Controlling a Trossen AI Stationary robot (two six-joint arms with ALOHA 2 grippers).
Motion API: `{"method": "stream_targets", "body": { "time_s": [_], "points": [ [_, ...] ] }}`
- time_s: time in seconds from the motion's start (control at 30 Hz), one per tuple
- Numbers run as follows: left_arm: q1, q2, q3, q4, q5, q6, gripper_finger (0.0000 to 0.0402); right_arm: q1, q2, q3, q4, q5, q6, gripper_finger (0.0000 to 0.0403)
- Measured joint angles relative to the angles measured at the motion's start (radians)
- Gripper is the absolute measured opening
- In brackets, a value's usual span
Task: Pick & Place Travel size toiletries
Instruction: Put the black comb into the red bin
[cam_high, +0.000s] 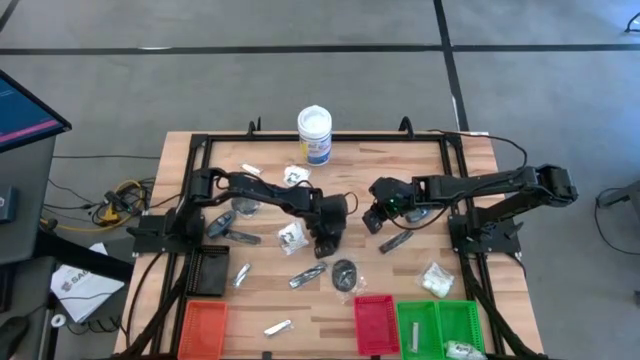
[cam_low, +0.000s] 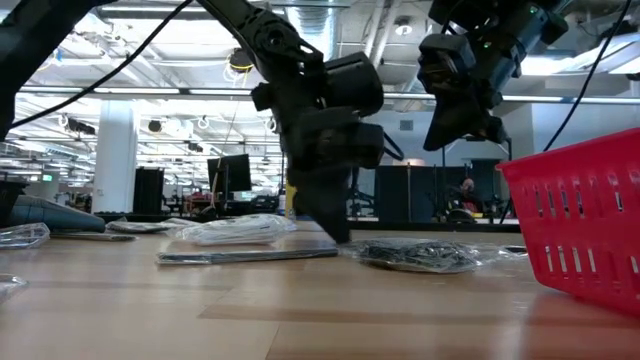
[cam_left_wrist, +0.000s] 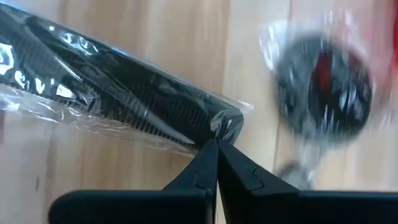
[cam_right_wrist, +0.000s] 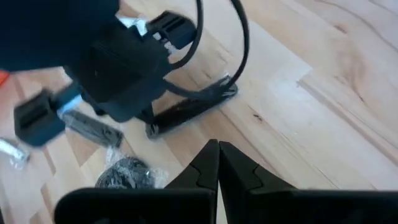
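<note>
**Left pincer at the wrapped comb**

On the pale wooden worktop (cam_high: 470, 300), the left pincer (cam_left_wrist: 216, 144), fingers pressed together and empty, is close to the end of the black comb in clear wrap (cam_left_wrist: 112, 93). The right pincer (cam_right_wrist: 218, 146), likewise closed, hovers nearby.

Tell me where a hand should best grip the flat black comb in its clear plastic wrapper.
Probably across the middle of the flat black comb in its clear plastic wrapper, from straight above. It lies flat, long and narrow on the wooden table, so closing across the short width suits it.
</note>
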Motion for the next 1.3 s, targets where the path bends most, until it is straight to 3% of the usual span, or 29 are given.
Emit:
{"method": "stream_targets", "body": {
  "time_s": [0.23, 0.43, 0.57, 0.77, 0.93, 1.17, 1.3],
  "points": [
    [-0.011, -0.012, -0.001, -0.174, -0.033, 0.267, 0.0000, -0.005, 0.000, 0.000, 0.030, -0.052, -0.058, 0.0000],
    [-0.039, -0.092, -0.014, -0.206, -0.294, 0.316, 0.0000, -0.004, 0.000, 0.000, 0.068, -0.123, -0.097, 0.0000],
    [-0.012, -0.165, -0.007, -0.164, -0.423, 0.211, 0.0000, -0.004, 0.000, 0.000, 0.078, -0.129, -0.102, 0.0000],
    [0.046, -0.169, -0.008, -0.119, -0.397, 0.097, 0.0000, -0.004, 0.001, 0.000, 0.080, -0.144, -0.113, 0.0000],
    [0.073, -0.162, -0.008, -0.070, -0.312, -0.003, 0.0000, -0.004, 0.001, 0.000, 0.080, -0.156, -0.148, 0.0000],
    [0.040, -0.170, -0.007, -0.025, -0.312, -0.159, 0.0000, -0.003, 0.011, 0.001, 0.134, -0.165, -0.336, 0.0000],
    [-0.011, -0.170, -0.015, 0.026, -0.322, -0.205, 0.0000, -0.007, 0.071, 0.001, 0.198, -0.243, -0.423, 0.0000]
  ]
}}
